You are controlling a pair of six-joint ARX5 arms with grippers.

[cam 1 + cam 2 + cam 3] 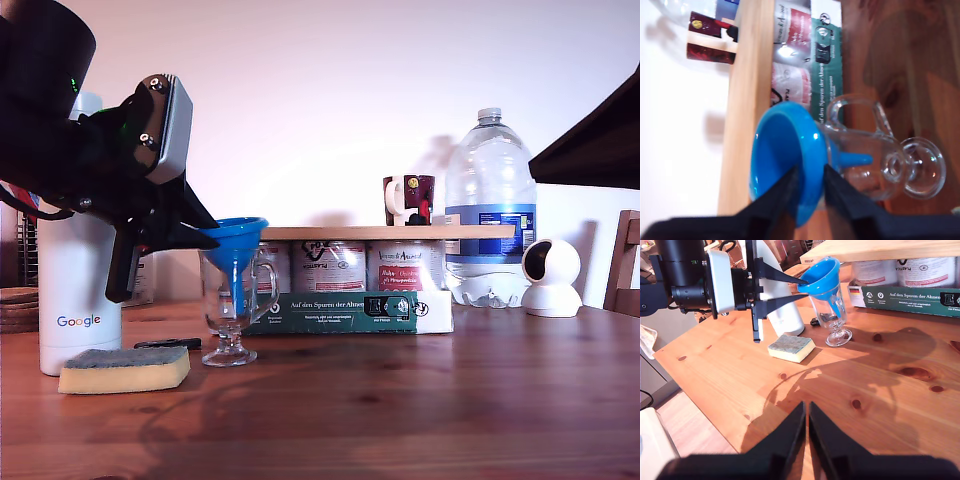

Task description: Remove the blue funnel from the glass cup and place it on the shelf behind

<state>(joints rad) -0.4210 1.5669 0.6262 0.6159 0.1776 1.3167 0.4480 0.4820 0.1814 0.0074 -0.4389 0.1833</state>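
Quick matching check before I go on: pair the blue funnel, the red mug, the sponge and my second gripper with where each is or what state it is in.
1 blue funnel
2 red mug
3 sponge
4 my second gripper

A on the shelf
B shut, holding nothing
C in the glass cup
D flat on the table

Pairs: 1-C, 2-A, 3-D, 4-B

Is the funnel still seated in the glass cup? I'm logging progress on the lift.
Yes, the blue funnel sits in the glass cup, spout hanging inside, with my first gripper straddling its rim.
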